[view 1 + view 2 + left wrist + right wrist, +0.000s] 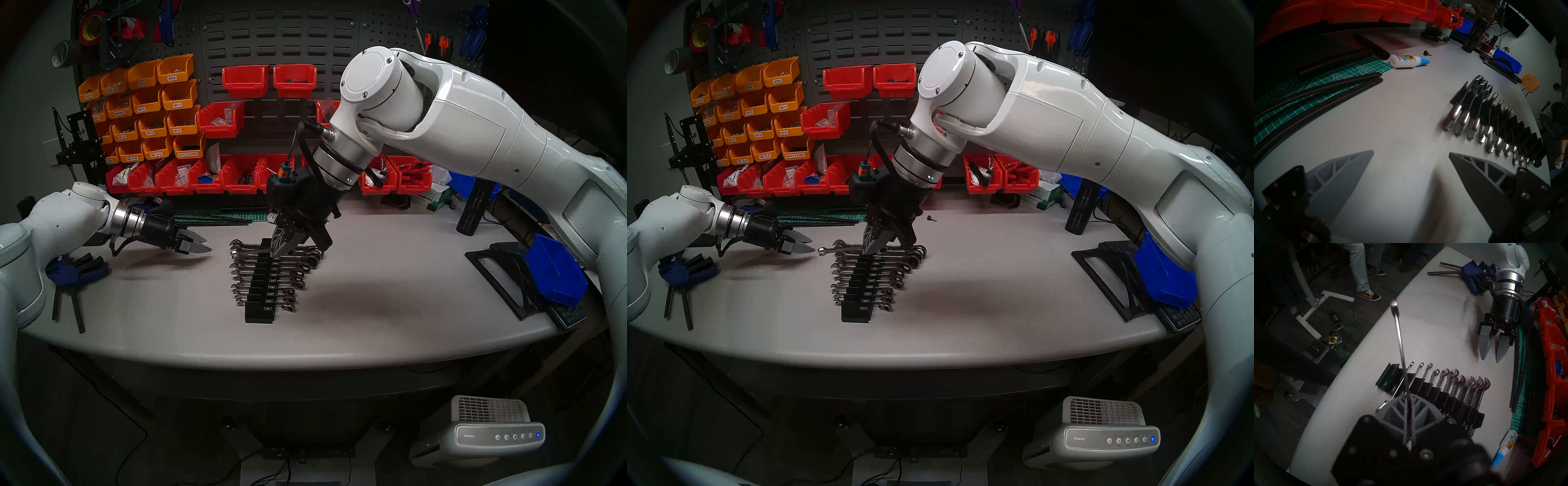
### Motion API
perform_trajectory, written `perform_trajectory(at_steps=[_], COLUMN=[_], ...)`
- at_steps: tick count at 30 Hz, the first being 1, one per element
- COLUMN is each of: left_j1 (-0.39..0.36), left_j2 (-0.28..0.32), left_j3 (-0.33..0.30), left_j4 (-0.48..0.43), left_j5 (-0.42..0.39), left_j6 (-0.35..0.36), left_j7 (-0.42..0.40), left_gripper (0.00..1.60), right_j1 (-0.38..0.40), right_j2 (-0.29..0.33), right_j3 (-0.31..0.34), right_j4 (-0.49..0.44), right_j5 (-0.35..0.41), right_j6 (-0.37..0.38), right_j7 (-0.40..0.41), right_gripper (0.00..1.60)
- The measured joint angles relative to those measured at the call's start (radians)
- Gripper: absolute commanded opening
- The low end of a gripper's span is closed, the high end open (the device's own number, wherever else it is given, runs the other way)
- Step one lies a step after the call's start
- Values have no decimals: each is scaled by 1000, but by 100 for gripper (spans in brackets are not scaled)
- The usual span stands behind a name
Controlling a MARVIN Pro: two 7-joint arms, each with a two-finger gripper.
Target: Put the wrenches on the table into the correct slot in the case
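Observation:
My right gripper (276, 254) (1407, 396) is shut on the slim silver wrench (1400, 344), gripped near one end. It hangs over the far end of the black case (259, 314) (1388, 380) on the grey table (373, 305). In the head right view the wrench (830, 250) sticks out leftward from the fingers, its small ring end free. The nearest grooves of the case (856, 314) stand bare. My left gripper (200, 244) (1411, 152) hovers low over the table to the left of the case, open and empty.
Several chrome ratchet wrenches (291, 271) fill the case's other grooves. A glue bottle (1407, 61), black rods and a green cutting mat (1305, 88) lie behind. Blue clamps (73, 271) sit far left, a black stand with a blue bin (556, 275) far right, and red bins (237, 176) along the back.

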Motion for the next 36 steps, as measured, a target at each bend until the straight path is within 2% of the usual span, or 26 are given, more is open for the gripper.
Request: perform_trajectory(at_steps=[8,17,36], left_j1=[0,0,0], left_j2=[0,0,0], left_j3=[0,0,0], left_j4=[0,0,0], left_j5=[0,0,0], left_j6=[0,0,0], left_j7=[0,0,0], left_gripper=[160,160,160], right_j1=[-5,-6,-45], right_j2=[12,22,20], right_j3=[-21,-37,-69], right_j4=[-37,-59,-14], right_j5=[2,9,127], right_j6=[27,58,194], right_j7=[10,-13,-151], right_gripper=[0,0,0])
